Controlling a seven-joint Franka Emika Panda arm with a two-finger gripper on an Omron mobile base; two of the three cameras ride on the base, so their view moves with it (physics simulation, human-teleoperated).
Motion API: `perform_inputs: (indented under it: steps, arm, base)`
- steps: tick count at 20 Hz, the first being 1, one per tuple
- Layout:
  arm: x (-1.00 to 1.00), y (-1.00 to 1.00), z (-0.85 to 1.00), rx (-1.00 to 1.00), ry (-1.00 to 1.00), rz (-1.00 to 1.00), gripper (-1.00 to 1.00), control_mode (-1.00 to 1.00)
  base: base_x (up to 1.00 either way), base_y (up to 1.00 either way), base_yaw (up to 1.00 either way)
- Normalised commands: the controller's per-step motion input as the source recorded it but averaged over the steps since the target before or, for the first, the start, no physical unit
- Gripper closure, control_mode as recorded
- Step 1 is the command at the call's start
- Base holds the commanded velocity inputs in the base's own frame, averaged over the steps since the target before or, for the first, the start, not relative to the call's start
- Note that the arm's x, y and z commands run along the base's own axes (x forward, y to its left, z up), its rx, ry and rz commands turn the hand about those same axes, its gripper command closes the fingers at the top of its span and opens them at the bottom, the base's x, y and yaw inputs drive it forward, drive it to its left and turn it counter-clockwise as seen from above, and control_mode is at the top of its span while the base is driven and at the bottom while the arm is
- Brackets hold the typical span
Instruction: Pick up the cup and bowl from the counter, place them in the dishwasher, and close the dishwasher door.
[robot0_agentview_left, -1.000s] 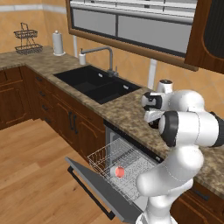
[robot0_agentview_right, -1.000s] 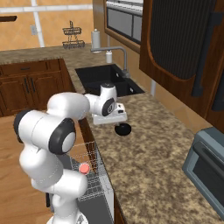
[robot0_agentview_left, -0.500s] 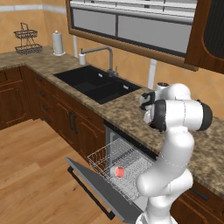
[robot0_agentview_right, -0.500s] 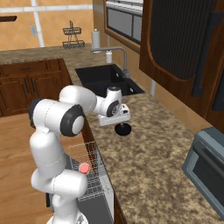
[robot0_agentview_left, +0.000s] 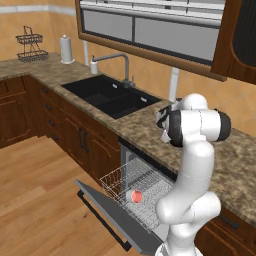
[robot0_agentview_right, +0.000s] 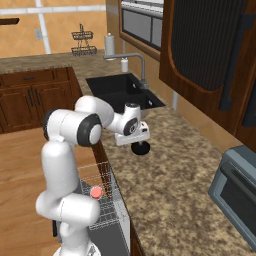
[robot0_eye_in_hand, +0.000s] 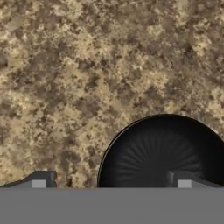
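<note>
The black bowl (robot0_eye_in_hand: 164, 153) sits on the speckled counter (robot0_eye_in_hand: 87, 65), just below my hand in the right base view (robot0_agentview_right: 142, 149). My gripper (robot0_eye_in_hand: 111, 181) hangs low over the bowl's left rim and is open. One fingertip (robot0_eye_in_hand: 183, 179) is above the bowl's inside, the other above bare counter. In the right base view the gripper (robot0_agentview_right: 135, 144) points down right beside the bowl. The cup (robot0_agentview_left: 136, 196), pink-red inside, lies in the dishwasher's white wire rack (robot0_agentview_left: 122, 187). The grey dishwasher door (robot0_agentview_left: 107, 215) is folded down open.
A black double sink (robot0_agentview_left: 110, 95) with a faucet (robot0_agentview_left: 117, 62) lies left of the dishwasher. A grey toaster oven (robot0_agentview_right: 237, 185) stands on the counter to the right. A soap bottle (robot0_agentview_left: 93, 65), paper roll (robot0_agentview_left: 66, 48) and wire basket (robot0_agentview_left: 31, 47) stand far left.
My hand has come down closer to the bowl, and the arm's elbow has swung up into a more upright stand. The bowl and cup have not moved.
</note>
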Motion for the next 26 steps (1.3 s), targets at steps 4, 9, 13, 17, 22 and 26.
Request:
perform_inputs:
  steps: [4, 9, 13, 17, 22, 26]
  arm:
    - [0.02, 0.00, -0.32, 0.00, 0.00, 0.00, -1.00, -1.00]
    - [0.00, 0.00, -0.38, 0.00, 0.00, 0.00, 1.00, -1.00]
    - [0.00, 0.00, -0.26, 0.00, 0.00, 0.00, 1.00, -1.00]
    - [0.01, 0.00, -0.02, 0.00, 0.00, 0.00, 1.00, -1.00]
    - [-0.04, 0.05, 0.00, 0.00, 0.00, 0.00, 1.00, -1.00]
    - [-0.70, 0.56, 0.14, 0.00, -0.06, 0.01, 1.00, -1.00]
  base:
    - [0.00, 0.00, 0.00]
    - [0.00, 0.00, 0.00]
    - [0.00, 0.00, 0.00]
    - [0.00, 0.00, 0.00]
    - [0.00, 0.00, 0.00]
    - [0.00, 0.00, 0.00]
